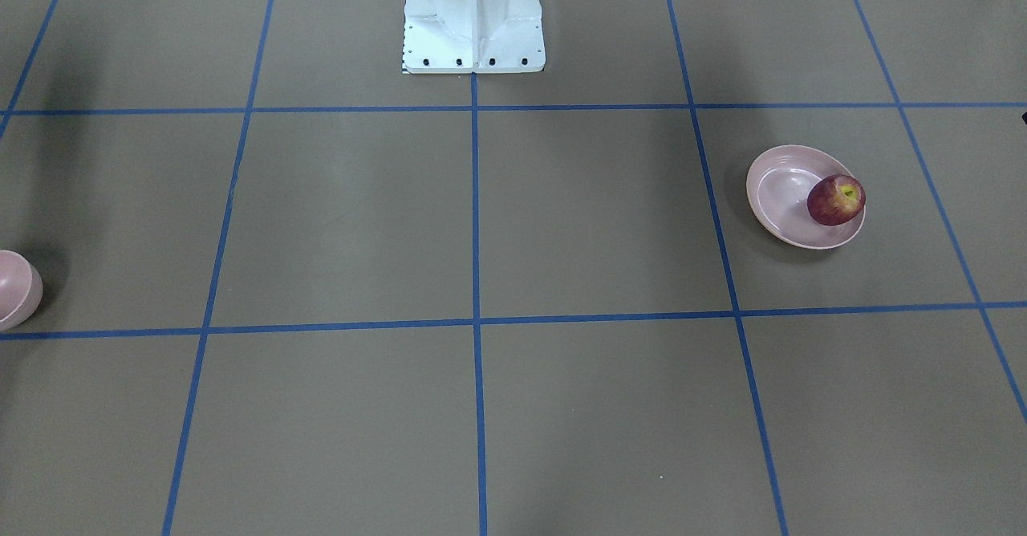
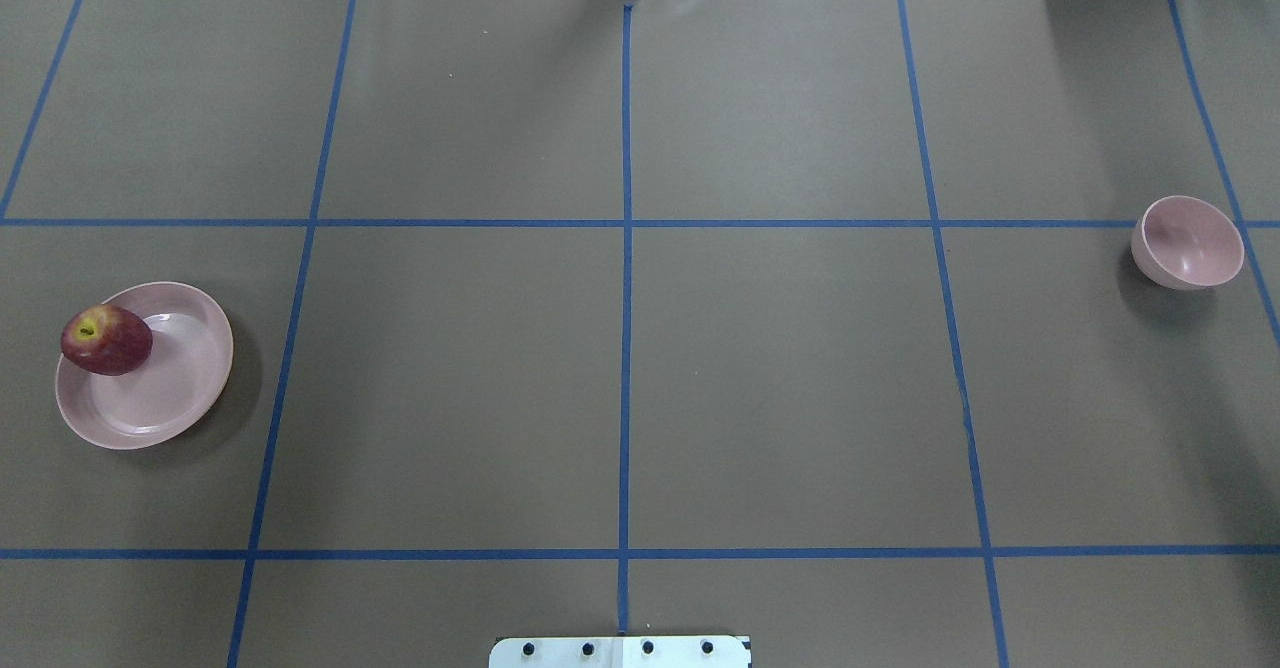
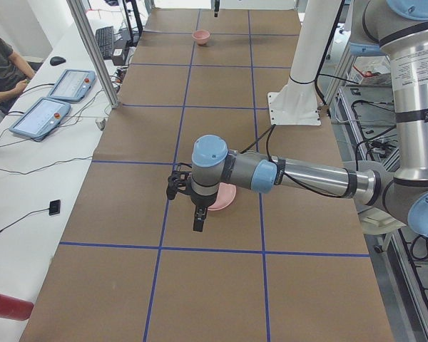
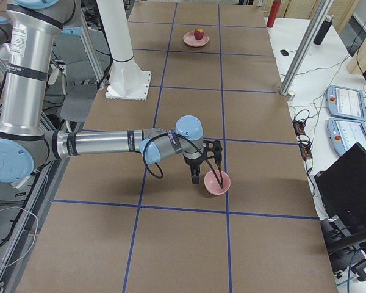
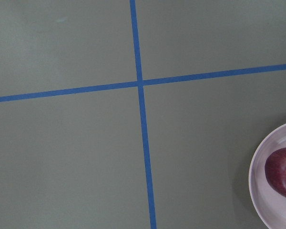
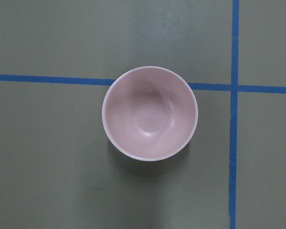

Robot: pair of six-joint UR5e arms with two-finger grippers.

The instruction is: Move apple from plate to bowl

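The dark red apple (image 1: 836, 200) lies on the far side of the shallow pink plate (image 1: 782, 191), at the table's left end in the overhead view, apple (image 2: 106, 340) on plate (image 2: 170, 388). The left wrist view catches the apple (image 5: 283, 171) and the plate's rim (image 5: 257, 181) at its right edge. The small deep pink bowl (image 2: 1188, 243) stands empty at the right end, centred in the right wrist view (image 6: 150, 113). My left gripper (image 3: 187, 206) hangs above the table beside the plate. My right gripper (image 4: 206, 171) hangs by the bowl (image 4: 218, 182). I cannot tell whether either is open or shut.
The white robot pedestal (image 1: 473, 18) stands at the table's middle back. Blue tape lines divide the brown table. Beside the table are control tablets (image 3: 50, 100), a seated operator (image 3: 0, 64), a red bottle (image 3: 7, 306) and a laptop (image 4: 354, 183).
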